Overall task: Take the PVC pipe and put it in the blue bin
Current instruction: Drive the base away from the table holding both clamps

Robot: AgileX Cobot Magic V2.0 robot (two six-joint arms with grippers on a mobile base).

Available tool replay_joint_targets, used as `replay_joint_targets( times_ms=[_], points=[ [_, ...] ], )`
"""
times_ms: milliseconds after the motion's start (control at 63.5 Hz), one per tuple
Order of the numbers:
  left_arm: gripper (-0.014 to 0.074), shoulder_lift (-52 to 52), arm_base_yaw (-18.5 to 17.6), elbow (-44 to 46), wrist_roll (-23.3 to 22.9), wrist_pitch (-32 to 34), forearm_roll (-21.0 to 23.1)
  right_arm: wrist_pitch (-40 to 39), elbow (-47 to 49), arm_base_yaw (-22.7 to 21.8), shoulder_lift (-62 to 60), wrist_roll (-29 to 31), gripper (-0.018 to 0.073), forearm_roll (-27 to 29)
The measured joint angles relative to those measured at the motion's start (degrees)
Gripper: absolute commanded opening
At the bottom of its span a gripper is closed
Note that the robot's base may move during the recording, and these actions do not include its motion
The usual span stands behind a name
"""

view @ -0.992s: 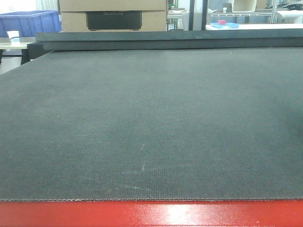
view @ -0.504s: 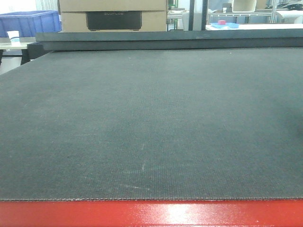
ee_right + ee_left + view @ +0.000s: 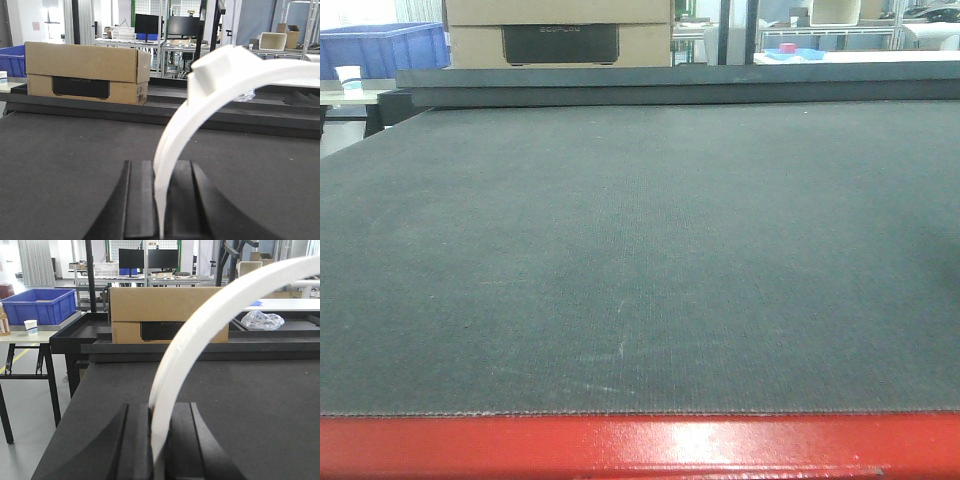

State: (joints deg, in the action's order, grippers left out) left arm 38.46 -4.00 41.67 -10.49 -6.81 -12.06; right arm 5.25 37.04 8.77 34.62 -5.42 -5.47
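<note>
Dark grey matting covered the surface (image 3: 640,250), with a red strip (image 3: 640,450) along its near edge. At the far edge stood a cardboard box (image 3: 145,302) on a raised black ledge. Beyond the far-left corner, off the matting, a blue bin (image 3: 37,305) sat on a side surface (image 3: 20,336), and a paper cup (image 3: 31,326) stood just beside the bin. Monitors (image 3: 147,259) and metal racks filled the room behind, and a crumpled clear bag (image 3: 262,320) lay past the far edge to the right.

The front view showed no arm and no pipe.

In the left wrist view, the left pincer (image 3: 159,410) was clamped on the pipe (image 3: 197,327). Its two black fingers (image 3: 135,440) pressed either side of the white strip. From there the pipe rose and curved away to the upper right, above the matting and well apart from the bin.

In the right wrist view, the right pincer (image 3: 160,167) was likewise closed on a white band (image 3: 175,130). This band swept up and to the right, and a flat tab (image 3: 220,67) stood out near the top of the curve. Whether the band and the pipe were one piece could not be told.
</note>
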Motion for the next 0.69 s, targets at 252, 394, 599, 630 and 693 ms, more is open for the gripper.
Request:
replay_joint_targets(
  times_ms=[252,394,599,630,693],
  points=[
    [-0.0111,0.0,0.0,0.0,0.0,0.0,0.0,0.0,0.0,0.0,0.0,0.0,-0.0155,0.0],
    [-0.0111,0.0,0.0,0.0,0.0,0.0,0.0,0.0,0.0,0.0,0.0,0.0,-0.0155,0.0],
    [-0.0111,-0.1,0.0,0.0,0.0,0.0,0.0,0.0,0.0,0.0,0.0,0.0,-0.0155,0.0],
    [-0.0111,-0.1,0.0,0.0,0.0,0.0,0.0,0.0,0.0,0.0,0.0,0.0,-0.0155,0.0],
    [-0.0111,-0.1,0.0,0.0,0.0,0.0,0.0,0.0,0.0,0.0,0.0,0.0,-0.0155,0.0]
  ],
)
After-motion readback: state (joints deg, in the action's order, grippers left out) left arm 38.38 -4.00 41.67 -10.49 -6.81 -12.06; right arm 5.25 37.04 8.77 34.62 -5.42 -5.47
